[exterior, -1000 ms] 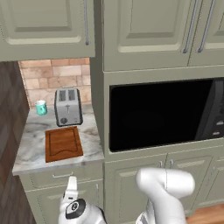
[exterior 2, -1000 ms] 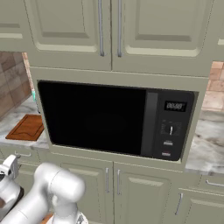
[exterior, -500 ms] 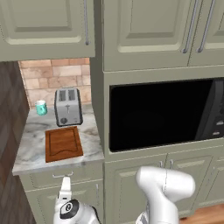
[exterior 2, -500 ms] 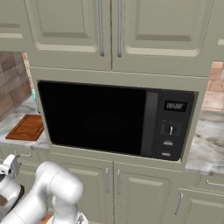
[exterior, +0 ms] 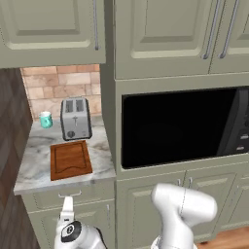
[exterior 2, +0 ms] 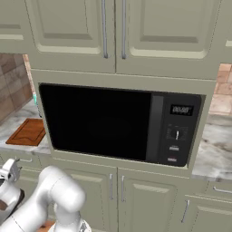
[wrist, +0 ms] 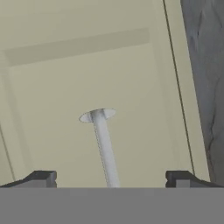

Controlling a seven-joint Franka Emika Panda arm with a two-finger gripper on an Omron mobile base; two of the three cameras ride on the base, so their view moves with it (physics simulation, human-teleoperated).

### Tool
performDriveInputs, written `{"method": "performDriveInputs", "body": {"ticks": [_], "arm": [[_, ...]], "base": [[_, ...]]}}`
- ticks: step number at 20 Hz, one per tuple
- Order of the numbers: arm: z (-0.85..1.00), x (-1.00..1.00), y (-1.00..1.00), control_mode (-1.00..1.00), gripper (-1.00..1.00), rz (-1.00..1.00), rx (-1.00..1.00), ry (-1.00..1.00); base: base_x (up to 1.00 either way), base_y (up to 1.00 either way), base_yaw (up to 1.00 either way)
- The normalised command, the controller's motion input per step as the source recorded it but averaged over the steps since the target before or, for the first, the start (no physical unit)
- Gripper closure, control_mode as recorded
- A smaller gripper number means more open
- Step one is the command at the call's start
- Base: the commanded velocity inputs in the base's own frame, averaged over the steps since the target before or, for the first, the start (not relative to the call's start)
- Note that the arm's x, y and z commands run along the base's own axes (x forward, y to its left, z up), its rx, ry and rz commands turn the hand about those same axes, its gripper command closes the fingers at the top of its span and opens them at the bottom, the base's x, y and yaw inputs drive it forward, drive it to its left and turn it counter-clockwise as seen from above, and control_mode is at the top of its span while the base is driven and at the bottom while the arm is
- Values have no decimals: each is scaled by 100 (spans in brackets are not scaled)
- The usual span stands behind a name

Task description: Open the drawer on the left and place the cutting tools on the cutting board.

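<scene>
From the left base camera I see my gripper (exterior: pixel 67 206) low at the bottom left, a white finger reaching up to just below the silver bar handle (exterior: pixel 68 195) of the drawer (exterior: pixel 65 196), which sits shut under the marble counter (exterior: pixel 31 165). On that counter lie one reddish-brown cutting board (exterior: pixel 71 159), one silver toaster (exterior: pixel 75 118) behind it and one teal cup (exterior: pixel 45 119) by the brick wall; the board is bare, with no cutting tools on it. From the right base camera the board (exterior 2: pixel 29 132) shows at the far left edge, beside one black microwave (exterior 2: pixel 120 124), and my gripper (exterior 2: pixel 10 170) hangs below the counter's edge near the drawer front. Through the hand camera my two dark fingertips (wrist: pixel 40 179) stand wide apart on either side of the handle's bar (wrist: pixel 105 146), which runs up between them to its mount on the pale panel; they are not closed on it yet. As I judge it, nothing is finished: the drawer must be gripped and pulled, then the tools lifted across.
</scene>
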Motion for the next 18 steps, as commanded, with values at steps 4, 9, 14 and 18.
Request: {"method": "performDriveInputs", "body": {"ticks": [4, 9, 14, 18], "arm": [[-8, 23, 12, -100, -100, 0, 0, -1], [-17, 23, 8, -100, -100, 0, 0, 0], [-30, 15, 3, -100, -100, 0, -1, 0], [-38, 10, 1, -100, -100, 0, -4, -3]], "base": [[0, 0, 0], [0, 0, 0], [0, 0, 0], [0, 0, 0]]}}
